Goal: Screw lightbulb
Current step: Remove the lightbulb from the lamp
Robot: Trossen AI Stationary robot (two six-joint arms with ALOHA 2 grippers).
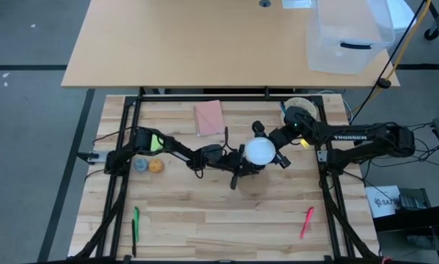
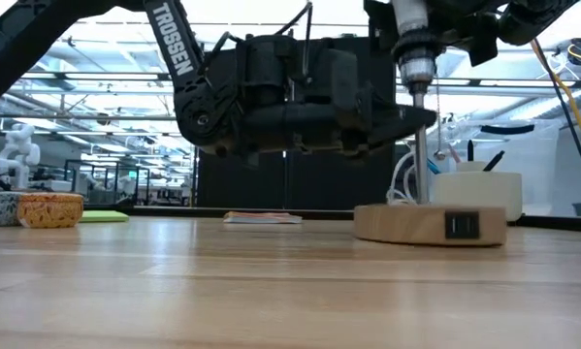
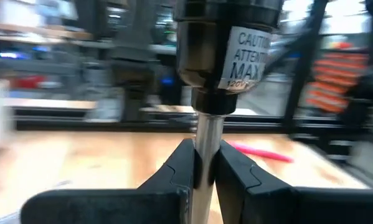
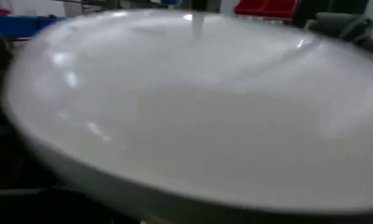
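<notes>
While the left hand clamps the lamp's thin metal stem just under the black socket, it should hold steady against any twisting. To its right, the lightbulb sits above the socket at mid-worktop, with the right hand around its dome; whether those fingers grip, I cannot tell. Turning should be gentle and axis-true, so the threads do not cross.

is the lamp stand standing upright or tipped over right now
Upright. In the low view its wooden base lies flat on the table with the metal pole rising straight up; the left gripper is shut on the pole.
</notes>
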